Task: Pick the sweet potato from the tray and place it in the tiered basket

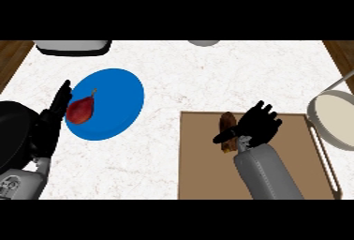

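Note:
A brown sweet potato (227, 121) lies lengthwise on the brown tray (200, 173) at the lower right. My right hand (257, 125) is over it. The thumb crosses the potato's middle, hiding part of it, and the spread fingers point away to the right of it. The tiered basket (336, 123), a round white bowl on a thin pole, stands just right of the tray. At the left edge my left hand (51, 123) rests open, fingers up, beside a blue plate.
The blue plate (117, 101) at the left holds a dark red pear-shaped item (81, 110). A white and black vessel (72, 46) stands at the back left. A grey object (204, 42) shows at the back middle. Wooden edges flank the counter.

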### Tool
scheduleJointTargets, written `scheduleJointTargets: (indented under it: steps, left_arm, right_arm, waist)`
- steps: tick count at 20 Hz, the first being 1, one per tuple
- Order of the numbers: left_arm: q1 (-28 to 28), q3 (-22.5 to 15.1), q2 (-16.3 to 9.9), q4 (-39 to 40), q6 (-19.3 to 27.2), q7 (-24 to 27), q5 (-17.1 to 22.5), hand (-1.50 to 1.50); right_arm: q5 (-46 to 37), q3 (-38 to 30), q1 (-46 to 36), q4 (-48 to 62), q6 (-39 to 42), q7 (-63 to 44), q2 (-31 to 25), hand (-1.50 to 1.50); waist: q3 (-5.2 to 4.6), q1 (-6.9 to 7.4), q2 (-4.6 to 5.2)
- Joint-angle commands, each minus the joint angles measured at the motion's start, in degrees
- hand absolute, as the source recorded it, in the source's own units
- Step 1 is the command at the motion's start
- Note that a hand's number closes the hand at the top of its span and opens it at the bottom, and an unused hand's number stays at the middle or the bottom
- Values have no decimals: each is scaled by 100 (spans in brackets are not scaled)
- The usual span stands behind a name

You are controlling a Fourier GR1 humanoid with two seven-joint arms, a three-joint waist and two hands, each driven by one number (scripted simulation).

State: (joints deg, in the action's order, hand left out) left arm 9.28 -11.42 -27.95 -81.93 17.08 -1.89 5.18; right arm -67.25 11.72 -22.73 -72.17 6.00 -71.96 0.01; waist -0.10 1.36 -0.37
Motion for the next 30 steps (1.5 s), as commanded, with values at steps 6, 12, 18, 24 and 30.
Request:
scheduleJointTargets:
  steps: [6, 12, 18, 24, 30]
  left_arm:
    - [252, 63, 213, 240, 54, 0, -138, 0]
    - [0, 206, 35, 54, -188, 28, -23, 0]
    - [245, 209, 146, -108, -80, -399, -154, 0]
    - [248, 57, 210, -120, -181, -165, -227, 0]
    - [428, 43, 293, 71, -180, -91, -275, 0]
  right_arm:
    - [914, -17, -360, 791, 255, -992, -1, 150]
    - [303, 333, -438, 1032, 375, -899, -4, 150]
    - [691, 786, -192, 320, -551, -1244, -5, 150]
    - [799, -1546, -1944, 1551, -1344, -442, -59, 150]
    - [216, -2285, -2989, 1735, -2290, -226, -667, 150]
  waist:
    - [7, -67, 71]
    - [5, -45, 42]
    - [12, -88, 11]
    - [29, 276, 203]
    - [9, 322, 257]
